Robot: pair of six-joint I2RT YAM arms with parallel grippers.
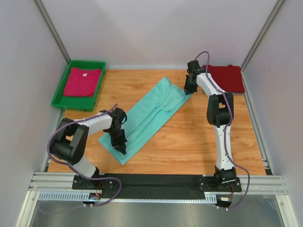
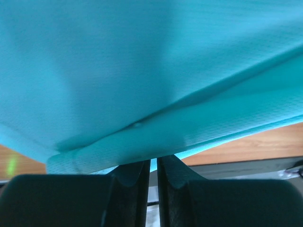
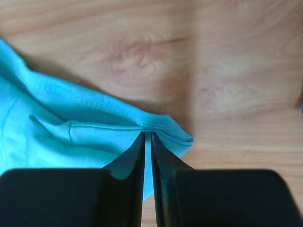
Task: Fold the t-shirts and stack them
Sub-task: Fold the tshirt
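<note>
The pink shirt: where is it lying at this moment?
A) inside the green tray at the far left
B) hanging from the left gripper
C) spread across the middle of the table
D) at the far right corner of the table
A: the pink shirt lies inside the green tray, while the teal shirt takes the middle of the table and the dark red shirt the far right corner.

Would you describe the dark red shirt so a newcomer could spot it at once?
On the table, look at the far right corner. The dark red shirt lies flat there. Unlike the pink shirt, it is outside the green tray; unlike the long teal shirt, it is a compact rectangle.
</note>
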